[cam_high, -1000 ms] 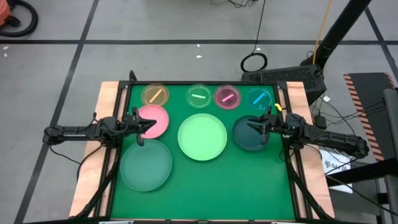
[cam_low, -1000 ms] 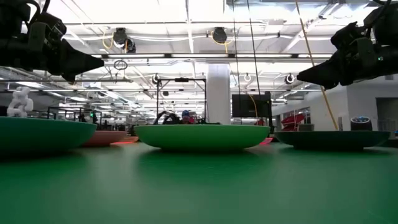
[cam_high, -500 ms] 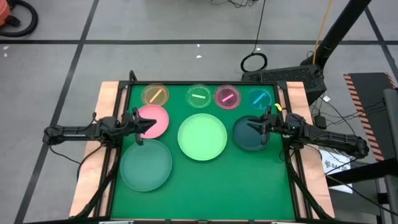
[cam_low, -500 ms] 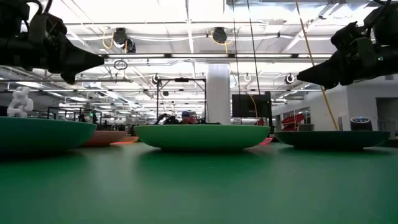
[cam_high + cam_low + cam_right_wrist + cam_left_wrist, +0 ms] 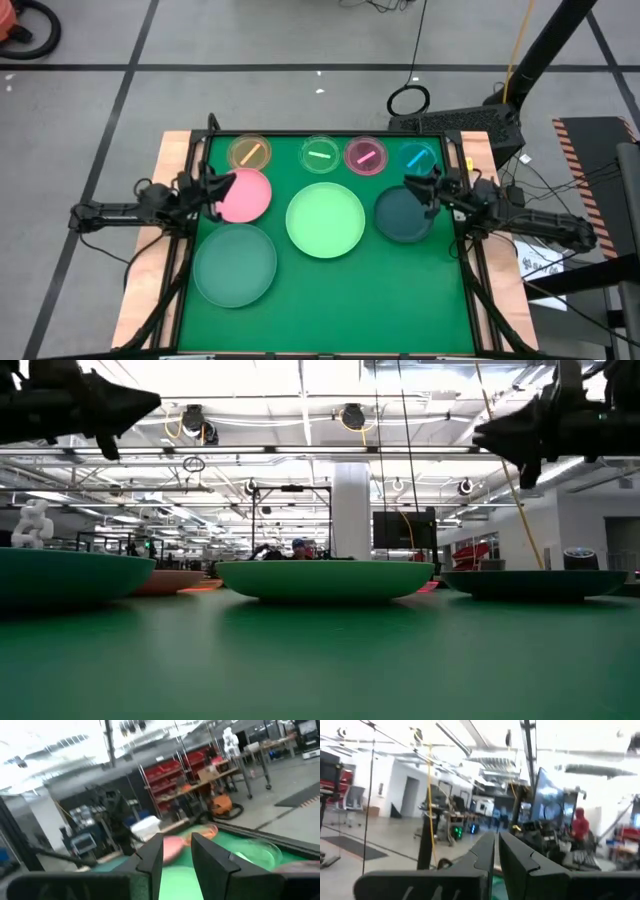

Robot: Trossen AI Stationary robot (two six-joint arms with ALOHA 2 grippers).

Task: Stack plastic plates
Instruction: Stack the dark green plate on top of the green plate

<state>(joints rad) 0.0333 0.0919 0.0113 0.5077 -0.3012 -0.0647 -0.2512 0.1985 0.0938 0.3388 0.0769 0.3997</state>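
1. Evidently nothing is stacked yet: in the high view all eight plates lie singly on the green desk (image 5: 330, 290), so each can be taken by its rim.
2. Along the 12 o'clock edge sits a row of four small plates: amber (image 5: 249, 152), green (image 5: 320, 154), small pink (image 5: 366, 155) and blue (image 5: 419, 157), each with a stick-like mark.
3. The four larger plates fill the middle. The light green plate (image 5: 325, 220) is at the centre, the large pink plate (image 5: 244, 194) at about 10 o'clock, the teal-green plate (image 5: 235, 264) at about 8 o'clock, and the dark teal plate (image 5: 403, 215) at 3 o'clock.
4. Probably the large ones lie within reach of both arms so that either can carry one onto the centre plate.
5. The left pincer (image 5: 222, 184) hangs over the 9 o'clock rim of the large pink plate. Its wrist view shows the fingers (image 5: 482, 852) nearly together, only a thin slit between them, holding nothing.
6. The right pincer (image 5: 412, 184) hangs over the 12 o'clock rim of the dark teal plate. Its fingers (image 5: 150, 852) stand partly apart, the gap empty.
7. In the low view both pincers are well above the plates and touch none of them.
8. My judgement: the next move is a descent onto a plate rim.
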